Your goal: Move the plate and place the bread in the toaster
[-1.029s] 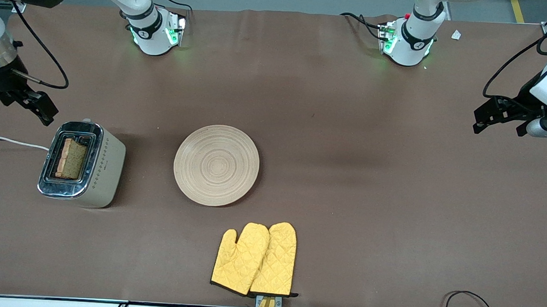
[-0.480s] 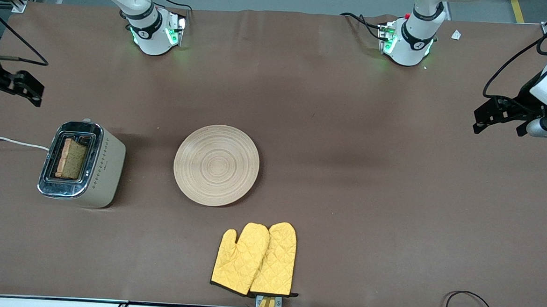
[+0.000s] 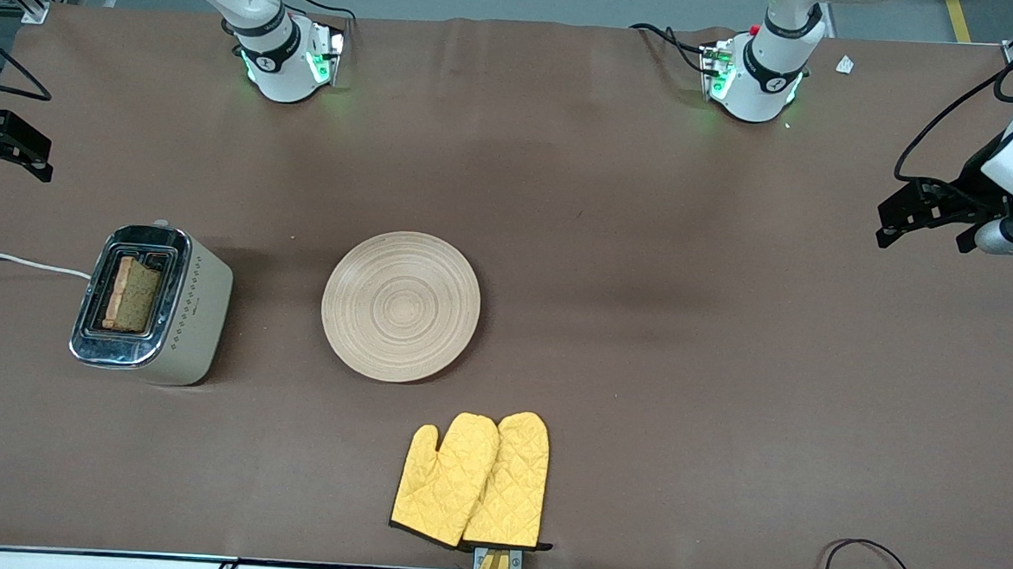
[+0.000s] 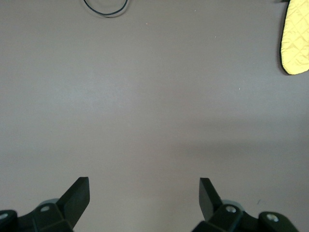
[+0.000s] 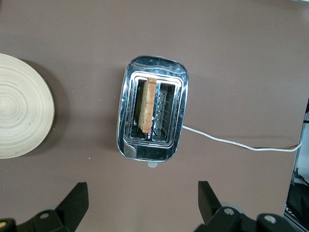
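The cream toaster (image 3: 200, 303) stands toward the right arm's end of the table, and the brown bread (image 3: 131, 293) stands upright in one of its slots. Beside it, near the table's middle, lies the bare wooden plate (image 3: 400, 306). My right gripper (image 3: 4, 147) hovers open and empty over that end's table edge, apart from the toaster. Its wrist view looks down on the toaster (image 5: 153, 152), the bread (image 5: 146, 108) and the plate (image 5: 19, 118), with the right gripper (image 5: 143, 195) over bare cloth. My left gripper (image 3: 924, 227) waits open over the left arm's end, over bare table (image 4: 144, 193).
A pair of yellow oven mitts (image 3: 472, 480) lies nearer the front camera than the plate; one mitt (image 4: 294, 38) shows in the left wrist view. The toaster's white cord (image 5: 231, 142) trails off the table's end. A black cable loop (image 3: 869, 564) lies at the front edge.
My right gripper has drawn away from the toaster toward the right arm's end of the table. The bread, plate and left arm have not moved.
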{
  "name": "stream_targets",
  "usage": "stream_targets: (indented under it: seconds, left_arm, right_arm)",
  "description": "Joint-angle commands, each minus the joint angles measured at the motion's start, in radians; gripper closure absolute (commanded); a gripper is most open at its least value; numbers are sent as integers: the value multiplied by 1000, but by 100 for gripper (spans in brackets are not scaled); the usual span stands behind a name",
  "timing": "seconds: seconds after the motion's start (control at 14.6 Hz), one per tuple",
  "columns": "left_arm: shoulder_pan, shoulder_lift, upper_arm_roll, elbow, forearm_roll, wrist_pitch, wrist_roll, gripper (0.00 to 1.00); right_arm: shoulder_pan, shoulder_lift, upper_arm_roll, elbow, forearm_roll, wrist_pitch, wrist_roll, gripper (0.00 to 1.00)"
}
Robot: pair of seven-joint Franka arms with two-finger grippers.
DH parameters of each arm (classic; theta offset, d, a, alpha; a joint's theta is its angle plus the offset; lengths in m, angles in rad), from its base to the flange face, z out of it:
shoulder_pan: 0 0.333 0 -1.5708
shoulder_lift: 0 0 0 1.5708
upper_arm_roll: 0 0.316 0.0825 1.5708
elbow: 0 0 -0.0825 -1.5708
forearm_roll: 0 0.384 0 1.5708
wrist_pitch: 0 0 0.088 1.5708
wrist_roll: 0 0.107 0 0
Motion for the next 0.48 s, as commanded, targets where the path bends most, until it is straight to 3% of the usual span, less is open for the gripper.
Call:
stream_targets:
  seconds: [0.0,0.07,0.14,0.27,0.41]
  left_arm:
    - [-1,-20,4,-14,-12,0,12,0]
    - [1,-20,6,-14,-12,0,12,0]
    - [1,-20,6,-12,-12,0,12,0]
    - [1,-20,6,-12,-10,0,12,0]
    - [1,-19,6,-12,-10,0,12,0]
  right_arm:
    - [-153,0,131,5,42,-11,-24,0]
    - [-258,0,232,7,62,-9,-17,0]
    - [-293,0,270,5,83,-12,-7,0]
    - [-290,-2,270,5,131,-14,138,0]
    - [-282,-2,273,5,131,-11,160,0]
